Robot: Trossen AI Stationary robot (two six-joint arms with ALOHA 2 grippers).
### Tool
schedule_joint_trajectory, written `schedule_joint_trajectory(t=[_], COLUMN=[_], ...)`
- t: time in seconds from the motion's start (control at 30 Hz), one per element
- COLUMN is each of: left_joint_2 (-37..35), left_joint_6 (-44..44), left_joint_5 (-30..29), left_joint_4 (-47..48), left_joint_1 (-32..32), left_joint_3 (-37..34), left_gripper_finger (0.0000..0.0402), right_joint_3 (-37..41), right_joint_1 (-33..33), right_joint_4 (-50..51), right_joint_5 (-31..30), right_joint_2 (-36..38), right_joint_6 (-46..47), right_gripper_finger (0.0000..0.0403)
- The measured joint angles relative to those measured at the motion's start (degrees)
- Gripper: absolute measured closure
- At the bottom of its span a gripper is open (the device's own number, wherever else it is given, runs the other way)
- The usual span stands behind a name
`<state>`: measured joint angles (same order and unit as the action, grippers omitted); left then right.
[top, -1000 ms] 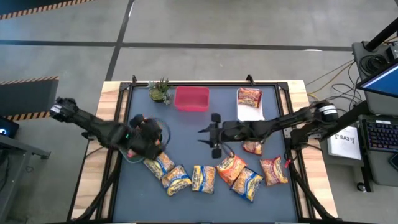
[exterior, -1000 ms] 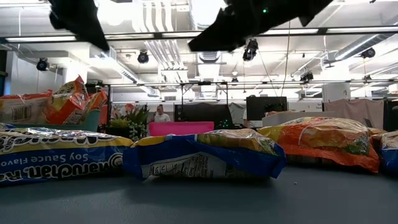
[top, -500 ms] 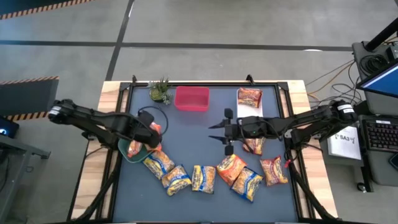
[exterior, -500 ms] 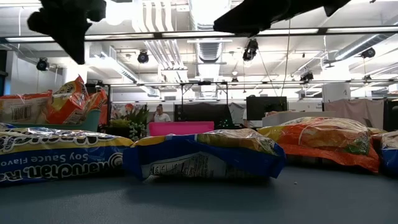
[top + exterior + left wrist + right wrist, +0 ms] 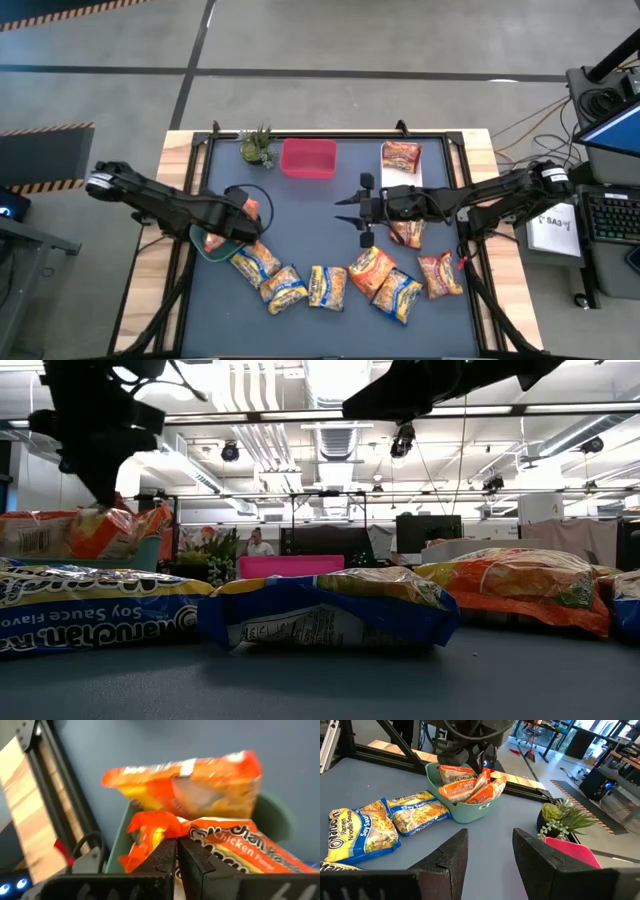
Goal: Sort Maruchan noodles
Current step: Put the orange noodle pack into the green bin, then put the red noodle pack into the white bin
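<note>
- Left gripper [image 5: 176, 855] over the teal bin [image 5: 465, 810] at the tabletop's [image 5: 310, 215] left edge; fingers pressed together, nothing visibly pinched.
- Orange noodle packets [image 5: 195, 790] piled in that bin, one tilted across the top.
- Right gripper [image 5: 362, 211] hovers mid-tabletop, fingers spread with a gap between them, empty.
- Remaining noodle packets [image 5: 330, 285] lie in an arc along the near edge: yellow-and-blue ones left, orange ones and one more yellow-and-blue right.
- One red packet [image 5: 401, 157] sits on a white tray at the far right; pink bin [image 5: 308, 158] and small plant [image 5: 257, 146] along the far edge.
</note>
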<state>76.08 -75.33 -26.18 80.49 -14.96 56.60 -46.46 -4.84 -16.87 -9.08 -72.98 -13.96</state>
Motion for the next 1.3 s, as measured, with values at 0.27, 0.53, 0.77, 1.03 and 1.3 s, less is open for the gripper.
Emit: schedule_joint_trajectory(t=[0.27, 0.53, 0.77, 1.03, 1.3], left_joint_2=[1.27, 3.47, 1.88, -2.36, -2.83], left_joint_6=[-2.88, -2.74, 0.35, 15.19, 50.31], left_joint_5=[2.09, -3.33, -1.79, -8.97, -5.45], left_joint_4=[4.82, 4.35, 9.84, 1.16, -26.41], left_joint_1=[0.00, 0.07, 0.04, -0.79, -4.11], left_joint_3=[-0.13, -0.15, 4.05, 6.83, 4.58], left_gripper_finger=[0.0402, 0.0402, 0.0402, 0.0402, 0.0402], right_joint_3=[0.02, 0.02, 0.00, 0.00, -0.36], right_joint_1=[0.00, 0.00, 0.00, 0.00, -0.79], right_joint_4=[-0.14, -0.15, 0.16, 3.46, 14.50], right_joint_5=[-0.02, -0.02, 0.00, 0.05, 2.01], right_joint_2=[-0.28, -0.28, -0.28, -0.28, -0.25], right_joint_6=[-0.02, 0.49, 3.42, 13.95, 31.42], right_gripper_finger=[0.0259, 0.0260, 0.0264, 0.0263, 0.0273])
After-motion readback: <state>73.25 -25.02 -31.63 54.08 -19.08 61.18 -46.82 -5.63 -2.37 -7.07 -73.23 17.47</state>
